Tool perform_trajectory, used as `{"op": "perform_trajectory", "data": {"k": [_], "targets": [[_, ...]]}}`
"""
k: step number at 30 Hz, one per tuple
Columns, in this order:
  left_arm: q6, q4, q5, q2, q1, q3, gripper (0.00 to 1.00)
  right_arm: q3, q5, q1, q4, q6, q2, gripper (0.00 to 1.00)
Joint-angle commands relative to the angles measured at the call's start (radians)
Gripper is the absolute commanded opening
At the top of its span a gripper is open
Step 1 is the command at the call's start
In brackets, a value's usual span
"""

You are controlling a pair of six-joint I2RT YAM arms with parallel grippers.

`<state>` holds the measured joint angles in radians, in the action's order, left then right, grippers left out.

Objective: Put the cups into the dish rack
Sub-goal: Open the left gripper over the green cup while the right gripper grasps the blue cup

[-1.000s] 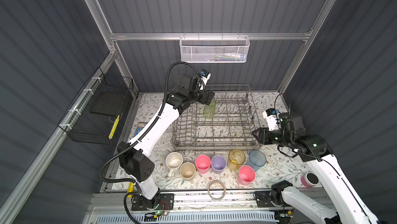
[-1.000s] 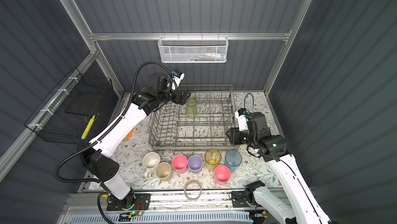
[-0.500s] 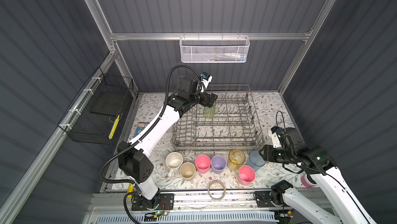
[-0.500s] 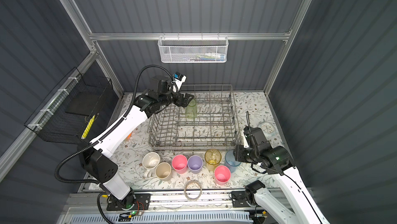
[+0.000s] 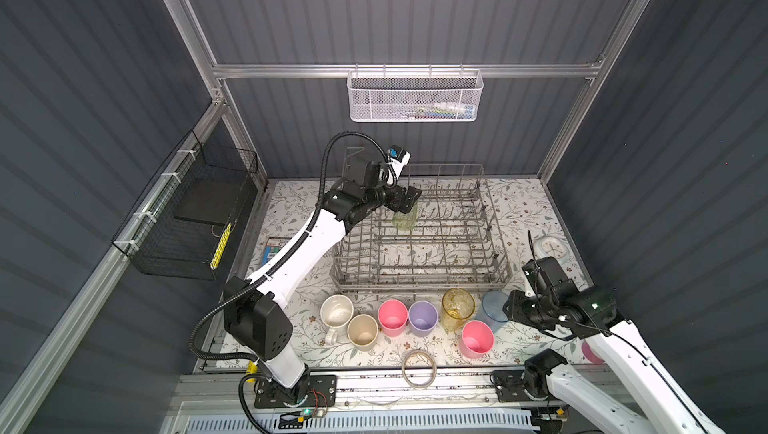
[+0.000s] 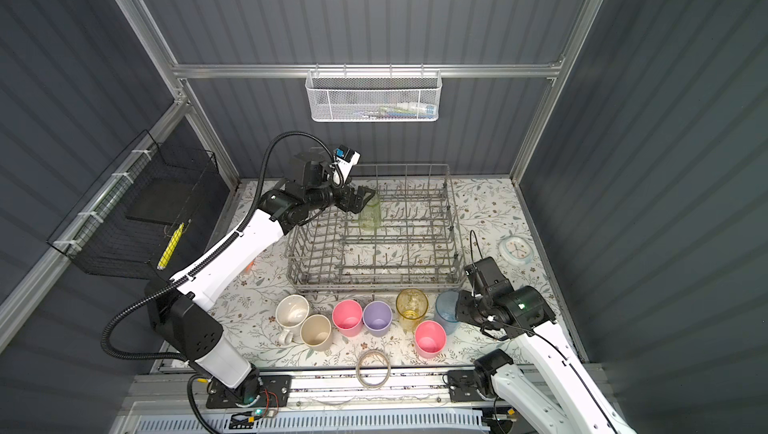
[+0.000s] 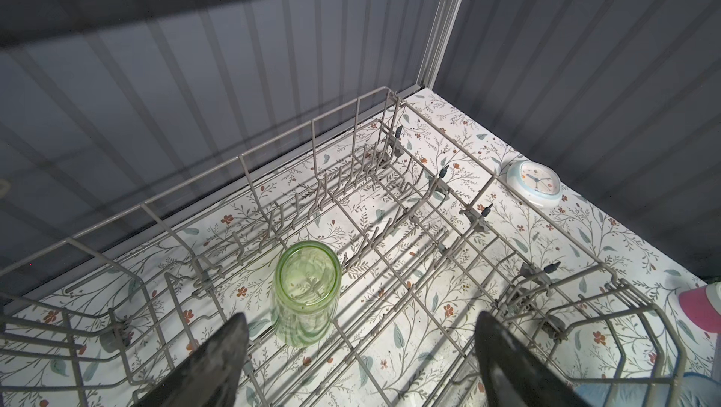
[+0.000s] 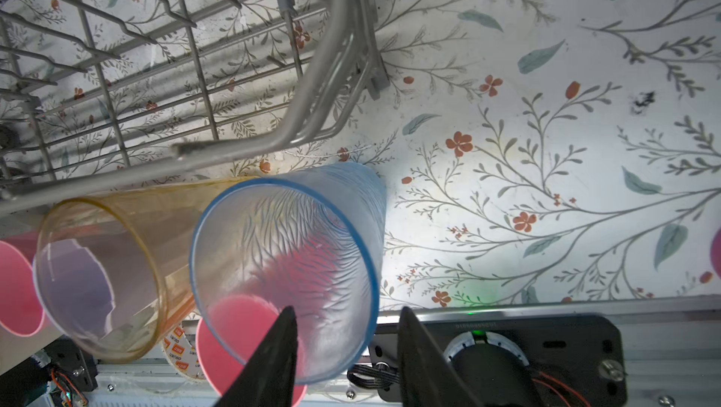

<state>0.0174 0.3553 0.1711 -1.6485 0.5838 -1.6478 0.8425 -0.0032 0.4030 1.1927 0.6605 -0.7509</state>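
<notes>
Black wire basket [image 5: 183,219] hangs on the left wall. Right of it, the left hand [image 5: 409,199] hovers over the far left part of the rack [image 5: 415,282]. It is spread wide and holds nothing. The green tumbler [image 5: 404,219] stands among the tines just below it, apart from both fingers in the wrist view [image 7: 306,292].

On the table [image 5: 532,211] in front of the rack stands a row: mug [image 5: 336,313], beige cup [image 5: 362,330], pink cup [image 5: 392,317], lilac cup [image 5: 422,317], amber tumbler [image 5: 457,307] and blue tumbler [image 5: 492,305]. A second pink cup [image 5: 476,338] sits nearer the front, below the last two. A tape ring [image 5: 419,373] lies at the front edge.

The right hand [image 5: 509,311] is at the blue tumbler's rim, partly narrowed. In its wrist view one finger [image 8: 273,358] sits inside the mouth and the other outside, with a gap around the wall. A clock [image 5: 550,248] lies farther back, near the right wall.
</notes>
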Motion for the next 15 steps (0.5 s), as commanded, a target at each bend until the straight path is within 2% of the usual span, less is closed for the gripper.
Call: {"op": "perform_trajectory", "data": {"k": [1,8,15], "targets": [[0.004,-0.024,0.02,0.032,0.005,0.018,0.9,-0.029,0.012,0.005,-0.033,0.048,0.002,0.4],[0.007,-0.028,0.018,0.039,0.005,0.028,0.9,-0.071,0.035,0.006,-0.062,0.074,0.008,0.31],[0.009,-0.035,0.012,0.035,0.005,0.029,0.9,-0.088,0.054,0.006,-0.042,0.102,0.028,0.13]]}}
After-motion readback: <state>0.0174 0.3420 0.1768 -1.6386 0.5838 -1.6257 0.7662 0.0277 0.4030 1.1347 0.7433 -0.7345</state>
